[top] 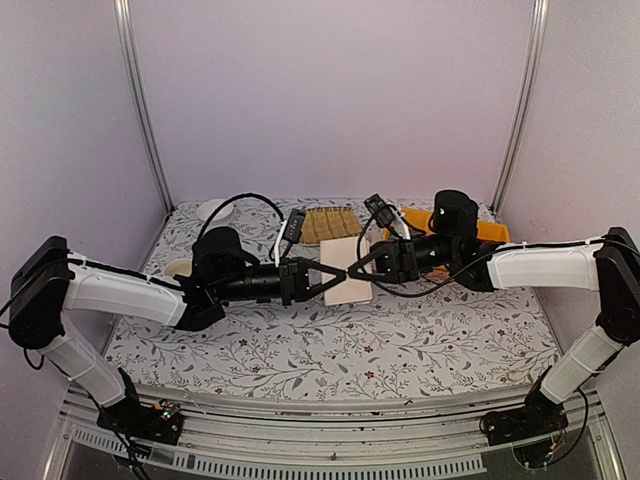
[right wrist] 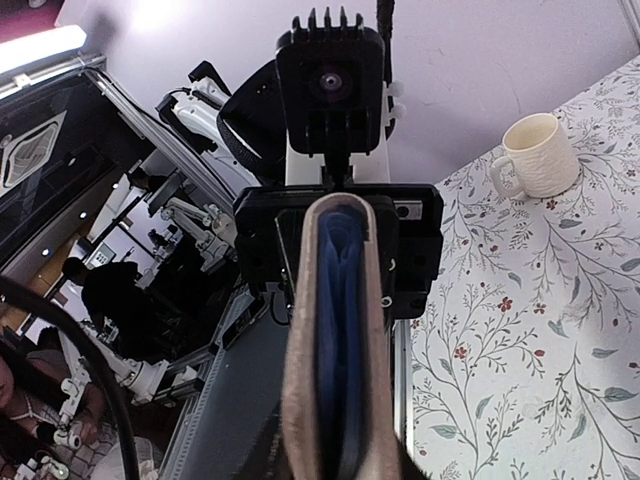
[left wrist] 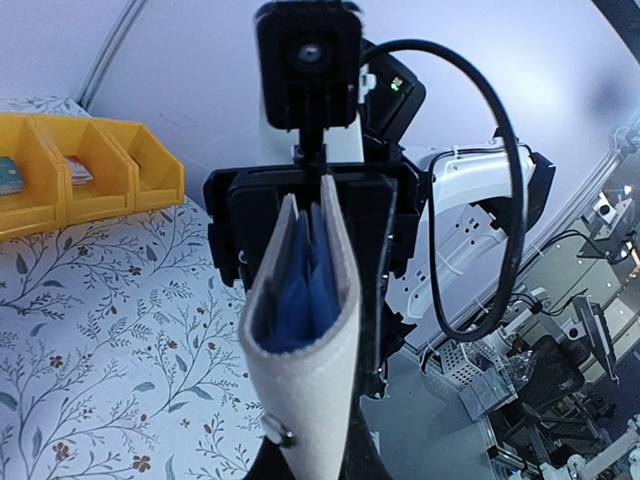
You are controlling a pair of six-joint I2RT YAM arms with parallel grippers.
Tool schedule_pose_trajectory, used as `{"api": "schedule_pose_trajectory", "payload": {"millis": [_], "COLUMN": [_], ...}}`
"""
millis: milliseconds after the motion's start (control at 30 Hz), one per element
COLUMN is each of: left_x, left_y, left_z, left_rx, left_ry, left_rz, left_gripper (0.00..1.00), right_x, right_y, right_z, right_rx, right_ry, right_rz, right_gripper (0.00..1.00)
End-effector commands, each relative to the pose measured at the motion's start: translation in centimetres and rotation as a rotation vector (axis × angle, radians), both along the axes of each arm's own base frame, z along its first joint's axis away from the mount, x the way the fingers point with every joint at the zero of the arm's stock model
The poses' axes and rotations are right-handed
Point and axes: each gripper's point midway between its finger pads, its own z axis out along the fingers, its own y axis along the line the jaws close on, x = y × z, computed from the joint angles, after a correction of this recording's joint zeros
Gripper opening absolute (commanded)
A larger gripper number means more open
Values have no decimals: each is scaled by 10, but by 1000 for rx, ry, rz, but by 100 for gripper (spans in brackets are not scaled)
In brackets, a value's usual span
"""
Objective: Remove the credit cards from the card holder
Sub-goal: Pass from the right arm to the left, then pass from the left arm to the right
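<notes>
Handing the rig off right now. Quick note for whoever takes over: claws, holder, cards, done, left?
Left claw: shut on one end of the holder.
Right claw: at the holder's other end, jaws around it; whether it grips firmly I cannot tell.
Holder: spans between the two claws, flaps slightly apart.
Cards: blue card sits inside the holder; the red-pink one is not visible in there.
Done: holder is taken at both ends. Card-like items, one teal and one reddish, are seen in the yellow bins.
Left: pull out any card still in the holder.
</notes>
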Motion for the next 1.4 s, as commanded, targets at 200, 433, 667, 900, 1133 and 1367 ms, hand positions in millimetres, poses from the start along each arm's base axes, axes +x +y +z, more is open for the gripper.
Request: {"api": "schedule_pose_trajectory", "payload": {"millis": [200, 433, 667, 900, 1133, 1367], "left_x": [0, -5, 3, 0, -7, -5], "left_y": [-14, -19, -18, -24, -17, -11], "left_z": [-38, -44, -48, -48, -41, -44], "left_rx": [79, 90, 114, 117, 91, 108], "left_ry": [96, 104, 124, 106, 89, 84], "left_rz": [-30, -54, -3, -36, -50, -34], "left_gripper": [0, 0, 0, 13, 45, 43], "right_x": [31, 34, 56, 44, 34, 12], "right_y": [-22, -23, -30, -25, -28, -33], "right_z": [-6, -16, -39, -43, -34, -21], "right_rx": [-22, -41, -191, -168, -127, -63], "right_ry": [27, 46, 33, 47, -4, -68], "right_rz": [-149, -150, -312, -202, -159, -55], "right_gripper": [45, 39, 45, 3, 2, 2]}}
